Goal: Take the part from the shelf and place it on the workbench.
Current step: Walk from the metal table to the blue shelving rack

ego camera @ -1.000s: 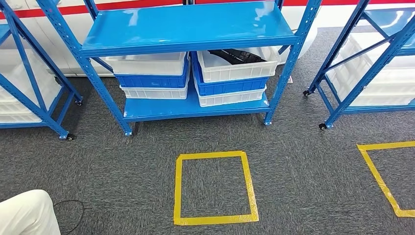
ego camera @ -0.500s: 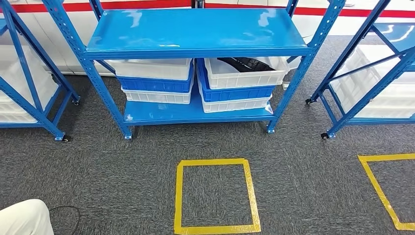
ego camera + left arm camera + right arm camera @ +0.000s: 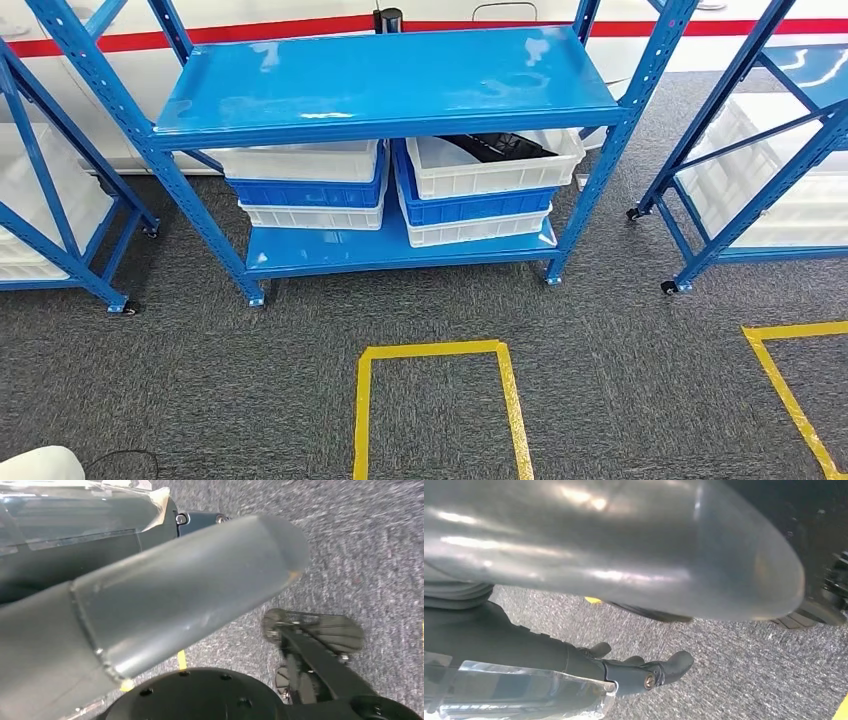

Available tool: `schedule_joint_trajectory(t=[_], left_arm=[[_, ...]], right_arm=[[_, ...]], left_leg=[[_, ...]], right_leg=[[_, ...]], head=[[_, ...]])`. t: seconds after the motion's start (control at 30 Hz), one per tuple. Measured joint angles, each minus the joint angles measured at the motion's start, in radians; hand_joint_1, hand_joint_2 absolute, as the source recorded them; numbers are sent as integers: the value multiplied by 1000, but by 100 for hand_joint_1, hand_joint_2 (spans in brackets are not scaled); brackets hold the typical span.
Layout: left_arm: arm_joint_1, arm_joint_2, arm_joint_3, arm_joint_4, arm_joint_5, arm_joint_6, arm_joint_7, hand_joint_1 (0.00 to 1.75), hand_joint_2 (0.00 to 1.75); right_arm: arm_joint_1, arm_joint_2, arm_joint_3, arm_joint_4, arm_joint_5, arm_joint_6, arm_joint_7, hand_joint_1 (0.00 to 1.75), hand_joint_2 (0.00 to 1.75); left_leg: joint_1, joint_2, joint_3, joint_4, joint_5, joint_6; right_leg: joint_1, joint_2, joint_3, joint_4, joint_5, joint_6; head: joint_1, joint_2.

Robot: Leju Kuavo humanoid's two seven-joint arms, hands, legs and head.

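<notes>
- Here, the right hand (image 3: 634, 672) is seen over grey carpet (image 3: 734, 670), fingers loosely spread, nothing held.
- The left hand (image 3: 165, 605) is seen as a thick thumb; its grip cannot be told.
- The dark part (image 3: 500, 146) lies in the top white bin (image 3: 490, 170), right stack, on the blue shelf (image 3: 390, 85).
- A yellow tape square (image 3: 437, 350) is marked on the near floor.

Grey carpet floor (image 3: 250, 380), yellow tape squares (image 3: 362, 410), white wall with red stripe (image 3: 300, 25), glossy overhead reflections
</notes>
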Motion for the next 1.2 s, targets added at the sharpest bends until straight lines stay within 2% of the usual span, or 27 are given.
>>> schedule_joint_trajectory(t=[0.07,0.1,0.13,0.2,0.27,0.3,0.33,0.4,0.43,0.47,0.5,0.57,0.6,0.63,0.67,0.73,0.9,1.0,1.17,1.2], left_arm=[[0,3,0,0,-4,-2,1,0,0],[0,3,0,0,-6,-3,2,0,0],[0,3,0,0,-6,-4,2,0,0],[1,4,-1,0,-7,-6,4,0,0],[2,4,-1,0,-8,-7,5,0,0],[2,4,-1,0,-8,-8,5,0,0],[1,4,-1,0,-8,-8,5,0,0],[0,4,-2,0,-8,-8,5,0,0],[0,4,-2,0,-8,-8,5,0,0],[1,4,-2,0,-8,-8,5,0,0],[2,4,-2,0,-8,-8,5,0,0],[2,4,-2,0,-8,-8,5,0,0],[2,4,-2,0,-8,-5,5,0,0],[1,3,-2,1,-8,-1,6,0,0],[1,3,-2,1,-8,6,8,0,0],[0,2,-1,1,-7,22,11,0,0],[-3,2,0,1,1,48,15,0,0],[-4,3,1,1,6,56,15,0,0],[-4,3,2,1,8,63,15,0,0],[-5,1,4,1,9,64,15,0,0]], right_arm=[[4,0,-4,0,-2,-1,-2,0,0],[5,0,-6,0,-3,-2,-3,0,0],[5,-1,-7,0,-3,-2,-4,0,0],[6,-2,-8,0,-4,-3,-7,0,0],[7,-3,-10,0,-4,-4,-10,0,0],[6,-3,-10,0,-4,-4,-11,0,0],[5,-3,-11,0,-4,-4,-12,0,0],[5,-3,-11,0,-4,-4,-12,0,0],[7,-4,-11,0,-4,-4,-13,0,0],[10,-4,-11,0,-4,-4,-13,0,0],[13,-4,-11,0,-4,-4,-13,0,0],[16,-6,-11,1,-4,-4,-13,0,0],[16,-6,-11,1,-4,-4,-13,0,0],[15,-7,-11,1,-3,-4,-13,0,0],[14,-7,-11,2,-2,-4,-13,0,0],[13,-8,-11,1,2,-4,-12,0,0],[4,-5,-11,1,4,3,-3,0,0],[-1,0,-11,1,7,9,4,0,0],[-5,3,-11,1,14,14,8,0,0],[-7,3,-11,1,15,14,9,0,0]], left_leg=[[4,3,29,-115,91,0],[3,5,41,-156,115,5],[1,6,48,-179,126,11],[-4,4,57,-188,123,32],[-5,3,78,-195,132,51],[-6,3,90,-196,131,57],[-7,3,96,-197,128,61],[-11,2,106,-197,115,67],[-14,0,114,-197,107,69],[-16,-2,124,-197,98,70],[-18,-5,136,-197,88,69],[-19,-7,161,-198,68,65],[-20,-8,172,-199,59,61],[-20,-8,179,-200,51,55],[-20,-7,186,-201,46,49],[-21,-5,195,-204,43,44],[-21,1,213,-220,46,47],[-22,2,216,-226,45,50],[-24,3,221,-244,36,66],[-21,4,226,-255,42,67]], right_leg=[[-1,2,17,1,-16,11],[1,2,22,1,-24,18],[4,3,25,-1,-31,26],[8,3,37,3,-34,44],[7,1,42,27,-43,53],[6,0,27,56,-52,52],[5,-1,-2,105,-67,49],[6,-2,-82,220,-104,45],[7,-2,-115,253,-119,45],[8,-2,-131,252,-121,48],[9,-2,-129,217,-107,52],[13,-3,-100,104,-35,55],[18,-5,-89,61,-6,51],[23,-7,-78,41,16,43],[27,-8,-75,37,24,31],[28,-7,-61,30,28,21],[22,1,-46,17,23,16],[20,3,-46,16,20,17],[20,0,-47,13,23,22],[25,0,-46,11,26,24]], head=[[-1,0],[-2,0],[-2,0],[-3,0],[-4,0],[-3,0],[-2,0],[-1,0],[-1,0],[0,0],[0,0],[0,0],[0,0],[0,0],[0,0],[-1,0],[-5,0],[-5,0],[-5,0],[-5,0]])
